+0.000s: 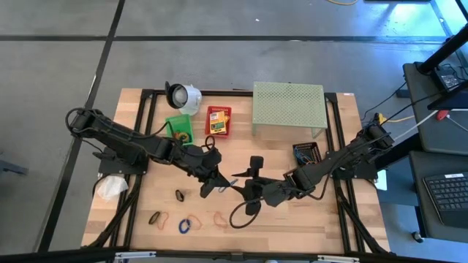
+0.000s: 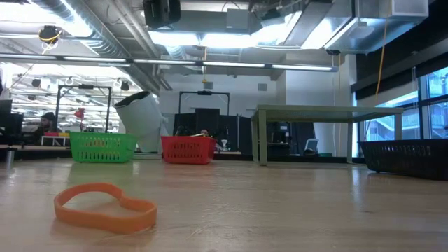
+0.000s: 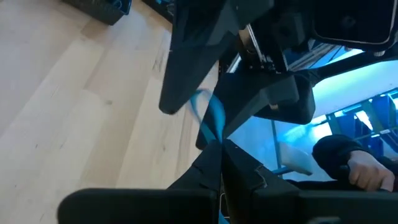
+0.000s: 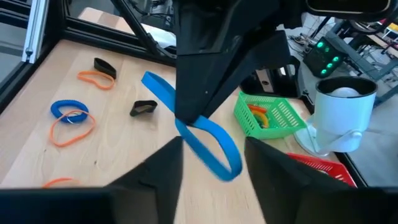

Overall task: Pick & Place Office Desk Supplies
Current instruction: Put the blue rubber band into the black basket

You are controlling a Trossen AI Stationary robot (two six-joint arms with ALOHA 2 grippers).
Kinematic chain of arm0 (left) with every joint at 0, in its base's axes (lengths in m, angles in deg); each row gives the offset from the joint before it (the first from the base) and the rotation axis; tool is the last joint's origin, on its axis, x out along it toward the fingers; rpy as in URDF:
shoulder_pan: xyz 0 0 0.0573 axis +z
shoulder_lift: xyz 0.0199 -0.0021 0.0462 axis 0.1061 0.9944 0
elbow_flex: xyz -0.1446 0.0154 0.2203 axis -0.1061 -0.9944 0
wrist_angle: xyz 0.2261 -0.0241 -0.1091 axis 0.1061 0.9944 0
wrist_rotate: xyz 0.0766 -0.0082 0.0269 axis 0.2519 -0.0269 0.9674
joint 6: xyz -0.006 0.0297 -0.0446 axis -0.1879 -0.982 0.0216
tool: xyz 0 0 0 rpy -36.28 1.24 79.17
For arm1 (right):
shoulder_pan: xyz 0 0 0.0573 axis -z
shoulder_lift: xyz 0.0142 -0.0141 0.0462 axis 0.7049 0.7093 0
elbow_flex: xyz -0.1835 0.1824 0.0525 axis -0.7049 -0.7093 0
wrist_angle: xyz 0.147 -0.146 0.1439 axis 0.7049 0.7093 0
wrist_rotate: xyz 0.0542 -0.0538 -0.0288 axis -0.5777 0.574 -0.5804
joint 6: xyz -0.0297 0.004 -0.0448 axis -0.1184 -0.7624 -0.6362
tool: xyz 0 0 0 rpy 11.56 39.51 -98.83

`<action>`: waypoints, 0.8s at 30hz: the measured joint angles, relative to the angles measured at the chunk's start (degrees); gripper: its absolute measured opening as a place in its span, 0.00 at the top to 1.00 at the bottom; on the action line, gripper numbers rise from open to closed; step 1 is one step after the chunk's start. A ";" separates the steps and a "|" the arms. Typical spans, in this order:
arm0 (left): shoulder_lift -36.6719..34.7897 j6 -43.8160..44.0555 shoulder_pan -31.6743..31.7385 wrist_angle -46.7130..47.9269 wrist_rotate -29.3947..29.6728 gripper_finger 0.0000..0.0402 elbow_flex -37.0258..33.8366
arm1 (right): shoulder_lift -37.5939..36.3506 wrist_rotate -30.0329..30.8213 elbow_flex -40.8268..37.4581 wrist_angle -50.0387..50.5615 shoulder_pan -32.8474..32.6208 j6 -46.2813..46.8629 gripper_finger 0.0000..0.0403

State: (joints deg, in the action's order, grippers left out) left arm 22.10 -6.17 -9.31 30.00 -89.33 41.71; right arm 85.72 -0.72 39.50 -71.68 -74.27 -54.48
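The left pincer (image 4: 202,93) is clamped on a blue rubber band (image 4: 199,134) above mid-table. The right pincer (image 1: 251,184), fingers (image 4: 155,168) parted either side of the hanging loop, faces it closely. More bands (image 1: 170,218) lie near the table's (image 1: 307,219) front edge, away from a green basket (image 1: 178,126).

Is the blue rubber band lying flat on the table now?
No: in the right wrist view the blue rubber band hangs above the wood, pinched by the left gripper.
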 joint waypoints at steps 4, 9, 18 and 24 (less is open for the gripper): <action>0.00 0.00 0.00 0.00 -0.04 1.00 0.00 | 0.00 0.00 0.00 0.02 0.00 0.94 0.76; 0.00 -0.32 0.00 0.04 -0.04 1.00 0.00 | 0.00 -0.51 0.00 0.01 0.00 2.55 0.97; 0.00 -0.48 0.00 0.90 0.00 0.99 0.00 | 0.00 -2.82 0.00 0.04 -0.27 6.18 0.99; -0.04 0.40 0.05 1.40 3.26 0.90 0.00 | -0.23 -2.72 0.00 0.22 -1.11 6.96 0.99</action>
State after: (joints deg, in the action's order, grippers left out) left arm 22.06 -5.77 -9.26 31.39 -86.07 41.71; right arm 85.49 -3.43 39.50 -71.46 -75.38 -47.51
